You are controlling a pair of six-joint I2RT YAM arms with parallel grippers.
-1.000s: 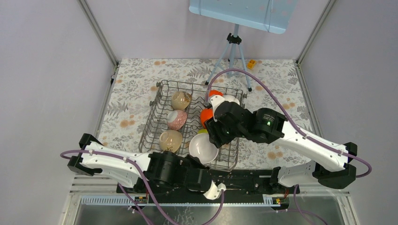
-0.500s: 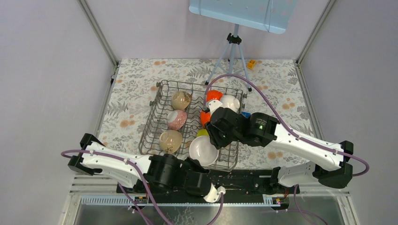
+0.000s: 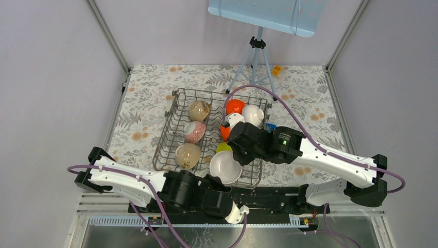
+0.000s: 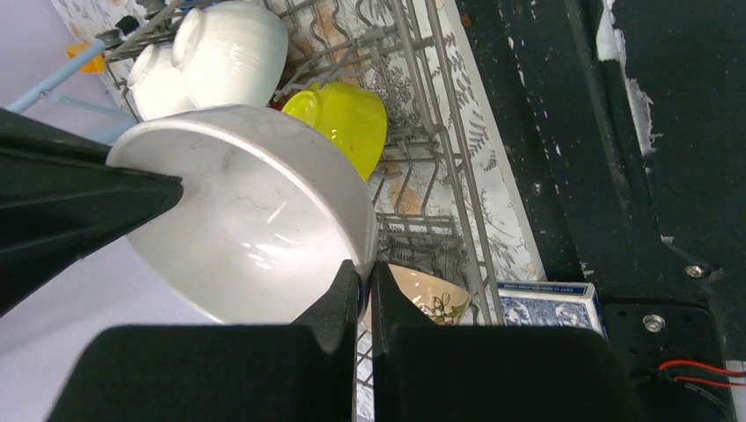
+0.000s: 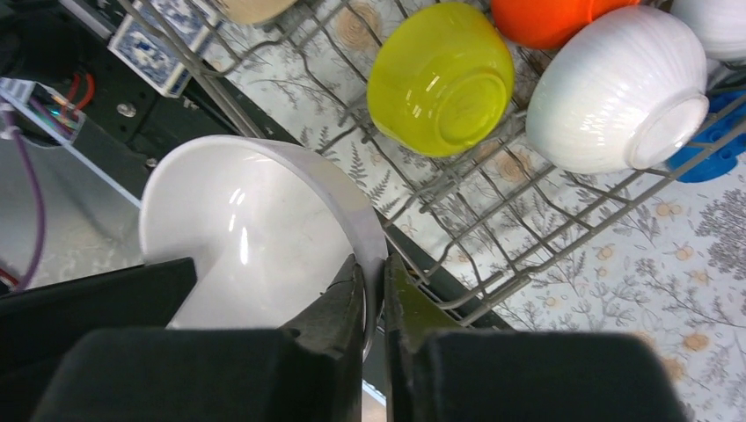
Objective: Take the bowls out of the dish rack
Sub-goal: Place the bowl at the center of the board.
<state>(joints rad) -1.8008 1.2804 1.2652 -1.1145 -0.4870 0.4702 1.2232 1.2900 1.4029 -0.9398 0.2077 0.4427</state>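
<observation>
Right, I'm holding the big white bowl (image 3: 225,166) with both arms at the near right corner of the dish rack (image 3: 212,134). My left gripper (image 4: 362,272) is pinching the bowl's rim from the near side, fingers closed tight on the thin wall. My right gripper (image 5: 374,264) is clamping the same rim from the far side, one finger inside and one outside. The bowl is facing mouth up, tilting a little, and it is hanging over the rack's near edge; I cannot tell whether it is touching the wires.

Just behind it the yellow bowl (image 5: 440,79) is lying on its side among the tines. Beyond that, an orange bowl (image 3: 235,107) and a ribbed white bowl (image 5: 616,88) are leaning in the far right corner. Down the left row, two beige bowls (image 3: 199,110) are sitting with a pink bowl (image 3: 194,132) between them. The rack is resting on the floral desk (image 3: 150,103).
</observation>
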